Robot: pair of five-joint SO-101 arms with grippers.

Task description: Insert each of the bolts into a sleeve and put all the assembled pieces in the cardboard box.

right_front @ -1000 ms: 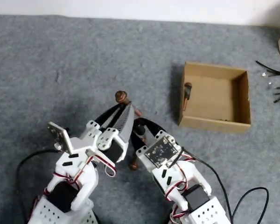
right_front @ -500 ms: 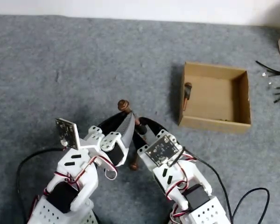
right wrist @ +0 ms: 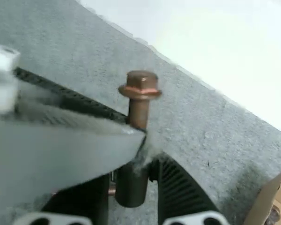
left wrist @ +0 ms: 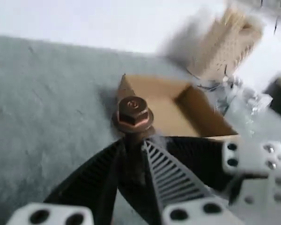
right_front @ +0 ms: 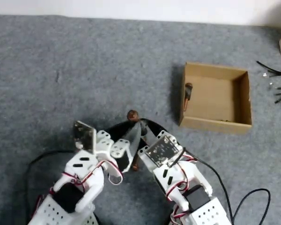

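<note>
The left gripper [left wrist: 131, 152] is pinching the shank of a copper-coloured bolt [left wrist: 132, 114] between narrowly set fingers. The bolt is standing upright, with its flanged hex head riding just above the fingertips. The right gripper [right wrist: 131, 192] is clamping a brown sleeve [right wrist: 130, 183] between its black fingers, also upright. In the right wrist view the bolt is hanging straight over this sleeve. One finger of the left gripper is crossing between them, so it is not possible to tell whether the bolt's tip is touching or entering the sleeve.

In the high view the two grippers are meeting tip to tip near the middle of the grey surface [right_front: 61, 61], with the bolt head showing at the twelve o'clock end of the pair. The right gripper is sitting just at five o'clock of that head. At six o'clock of the bolt head, a loose brown piece [right_front: 135, 165] is lying on the surface in the gap between the two arms; what kind of piece it is cannot be made out.

Between two and three o'clock of the grippers, well apart from them, the cardboard box [right_front: 215, 124] is standing open. One assembled piece [right_front: 188, 93] is lying inside it against the nine o'clock wall. Past the box's three o'clock side, some thin black cables [right_front: 277, 85] are lying on the surface
</note>
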